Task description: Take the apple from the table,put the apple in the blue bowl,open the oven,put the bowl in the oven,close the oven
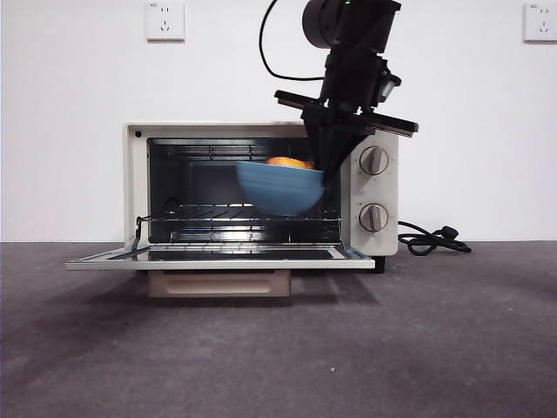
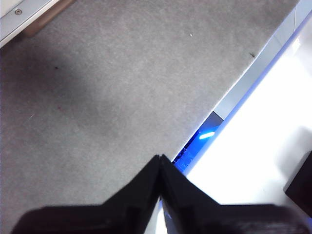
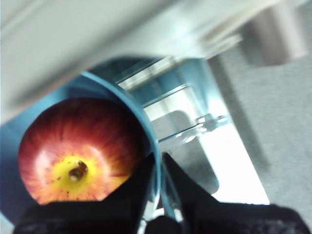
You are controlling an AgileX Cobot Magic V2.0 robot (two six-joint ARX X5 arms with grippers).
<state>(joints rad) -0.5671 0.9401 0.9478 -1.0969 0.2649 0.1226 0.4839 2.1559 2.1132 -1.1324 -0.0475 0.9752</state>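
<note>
**Mei:** White wall (image 1: 78,131) behind, dark grey table (image 1: 261,357) in front. Starting at the left, what do you see?

**Tom:** On the left, nothing of the task. The left gripper (image 2: 160,168) waits off to the side over bare table, its jaws pressed together and holding nothing. One corner of its wrist view shows a sliver of what looks like the oven door's edge.

**Mei:** And the oven (image 1: 135,187) itself?

**Tom:** Open. Its door (image 1: 218,258) lies flat, level with the table, and the wire rack (image 1: 209,213) inside is bare. So I judge the opening step done.

**Mei:** Then the bowl?

**Tom:** The blue bowl (image 1: 278,187) hangs in the right half of the oven mouth, above the rack and apparently not touching it, slightly blurred. The apple (image 1: 289,162) sits inside it, its top just peeping over the rim, so the first two steps are done as well.

**Mei:** Who holds it?

**Tom:** The right gripper (image 3: 157,168), coming down from above by the knobs (image 1: 373,160). Its jaws are clamped on the bowl's rim, one inside beside the apple and one outside.

**Mei:** What remains?

**Tom:** As I judge it: setting the bowl down on the rack, letting go, drawing the arm out, and closing the door.
</note>
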